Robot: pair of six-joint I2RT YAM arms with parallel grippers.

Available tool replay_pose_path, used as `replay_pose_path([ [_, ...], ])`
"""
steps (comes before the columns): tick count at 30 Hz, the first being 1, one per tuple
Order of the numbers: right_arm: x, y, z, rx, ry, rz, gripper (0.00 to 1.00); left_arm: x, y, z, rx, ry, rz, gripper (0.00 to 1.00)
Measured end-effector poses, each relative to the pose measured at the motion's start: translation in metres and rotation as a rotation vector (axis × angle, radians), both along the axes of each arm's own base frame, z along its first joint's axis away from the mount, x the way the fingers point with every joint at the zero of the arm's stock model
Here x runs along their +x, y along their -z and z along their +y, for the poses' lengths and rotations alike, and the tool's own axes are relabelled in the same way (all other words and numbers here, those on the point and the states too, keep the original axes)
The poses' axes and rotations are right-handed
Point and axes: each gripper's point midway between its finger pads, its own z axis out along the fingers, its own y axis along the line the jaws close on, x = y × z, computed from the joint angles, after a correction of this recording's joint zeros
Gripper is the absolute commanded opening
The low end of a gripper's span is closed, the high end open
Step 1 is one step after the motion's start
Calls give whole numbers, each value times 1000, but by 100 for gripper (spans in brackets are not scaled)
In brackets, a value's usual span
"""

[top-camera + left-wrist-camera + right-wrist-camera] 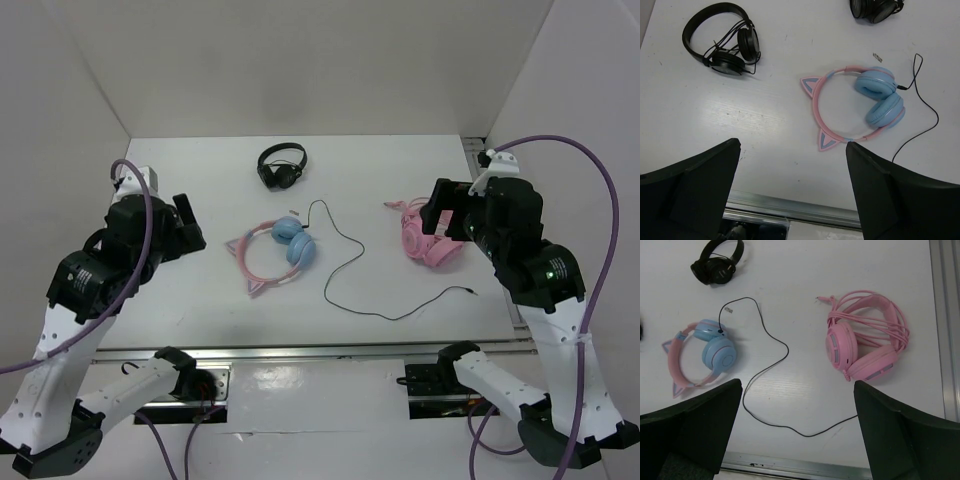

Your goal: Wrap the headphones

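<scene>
The headphones look like smooth plastic, with softly matt padded blue cups. The white table has a faint sheen and light scuffs. Its front rail is brushed metal.

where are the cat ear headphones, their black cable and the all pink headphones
cat-ear headphones (875, 84), left wrist view, on the upper blue ear cup
black cable (788, 351), right wrist view, on its bend between the two headsets
all-pink headphones (841, 346), right wrist view, on the left ear cup
</scene>
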Motion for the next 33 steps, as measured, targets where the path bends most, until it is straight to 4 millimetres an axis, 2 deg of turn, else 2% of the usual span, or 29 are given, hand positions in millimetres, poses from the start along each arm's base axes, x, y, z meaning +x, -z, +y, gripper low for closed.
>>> replay_pose_path([
  [6, 2, -1, -3, 2, 22, -8, 100, 4, 14, -14, -18, 65, 25, 100],
  [9, 1, 1, 2, 27, 5, -14, 100, 8, 21, -24, -45, 106, 36, 100],
  [12, 0, 11, 12, 55, -43, -15, 100, 14, 38, -37, -76, 141, 60, 100],
  [15, 3, 19, 19, 69, -67, 8, 100, 25, 70, -48, -97, 137, 123, 100],
  [19, 12, 21, 32, 99, -111, 4, 100, 43, 137, -57, -95, 67, 296, 100],
  [23, 19, 41, 50, 130, -184, 37, 100, 52, 194, -65, -115, -18, 424, 100],
  [26, 18, 50, 63, 153, -246, 65, 100, 54, 219, -68, -123, -75, 461, 100],
  [29, 17, 48, 75, 177, -299, 64, 100, 65, 237, -70, -123, -123, 471, 99],
  [33, 14, 44, 86, 191, -345, 51, 100, 76, 274, -73, -108, -172, 518, 99],
])
